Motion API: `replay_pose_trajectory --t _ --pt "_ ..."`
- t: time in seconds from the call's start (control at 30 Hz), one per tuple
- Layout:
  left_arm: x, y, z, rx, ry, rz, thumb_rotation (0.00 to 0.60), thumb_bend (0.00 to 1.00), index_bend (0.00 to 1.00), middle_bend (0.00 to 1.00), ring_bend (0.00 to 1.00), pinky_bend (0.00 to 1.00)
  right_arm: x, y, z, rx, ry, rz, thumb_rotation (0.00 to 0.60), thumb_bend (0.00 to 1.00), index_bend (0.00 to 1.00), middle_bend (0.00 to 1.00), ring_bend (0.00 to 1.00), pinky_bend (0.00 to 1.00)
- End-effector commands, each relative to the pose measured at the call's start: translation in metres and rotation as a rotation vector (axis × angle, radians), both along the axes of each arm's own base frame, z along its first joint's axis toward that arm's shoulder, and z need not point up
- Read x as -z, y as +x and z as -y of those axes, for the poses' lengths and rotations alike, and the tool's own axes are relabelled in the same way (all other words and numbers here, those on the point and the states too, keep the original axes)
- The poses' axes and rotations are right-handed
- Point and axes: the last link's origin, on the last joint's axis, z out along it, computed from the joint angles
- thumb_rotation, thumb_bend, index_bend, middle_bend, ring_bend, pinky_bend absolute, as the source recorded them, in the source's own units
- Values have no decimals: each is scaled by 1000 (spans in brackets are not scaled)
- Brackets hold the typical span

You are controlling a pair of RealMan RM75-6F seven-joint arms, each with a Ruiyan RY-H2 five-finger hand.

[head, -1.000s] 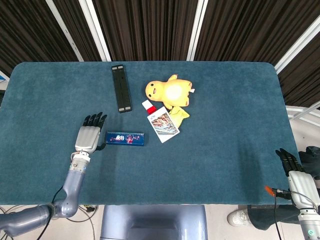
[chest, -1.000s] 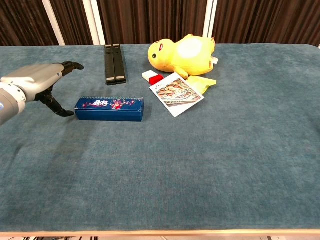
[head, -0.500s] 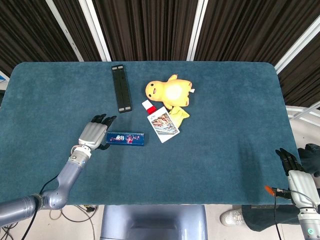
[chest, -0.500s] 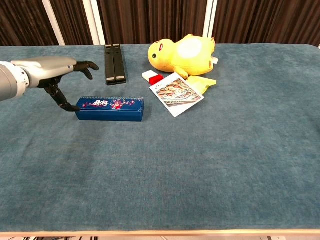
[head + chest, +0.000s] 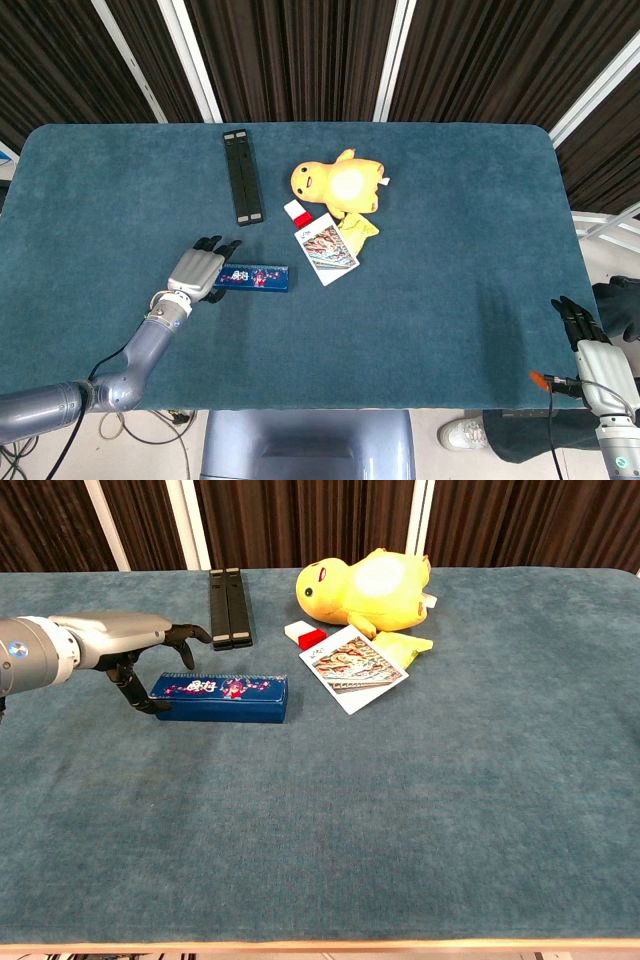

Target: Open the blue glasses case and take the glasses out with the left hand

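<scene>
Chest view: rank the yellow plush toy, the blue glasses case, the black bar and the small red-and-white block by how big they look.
1. yellow plush toy
2. blue glasses case, though it lies nearer the camera
3. black bar, farther back, so it may be as long as the case
4. red-and-white block

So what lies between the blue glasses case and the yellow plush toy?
The small red-and-white block and the illustrated card, seen in both views.

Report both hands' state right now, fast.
Left hand: open, fingers spread over the left end of the closed blue glasses case, not holding it.
Right hand: open, holding nothing, off the table's edge.
</scene>
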Motion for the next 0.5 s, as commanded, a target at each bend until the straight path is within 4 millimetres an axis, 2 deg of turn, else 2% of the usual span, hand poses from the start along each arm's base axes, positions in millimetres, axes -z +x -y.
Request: replay_pose_trajectory --t 0.03,0.5 --pt "0 -1 0 -6 2 3 600 341 24 237 0 110 0 0 0 1 0 0 600 127 0 0 0 199" --pt "4 -1 1 -13 -5 18 600 398 50 259 0 111 0 0 0 3 1 -2 600 126 0 0 0 199"
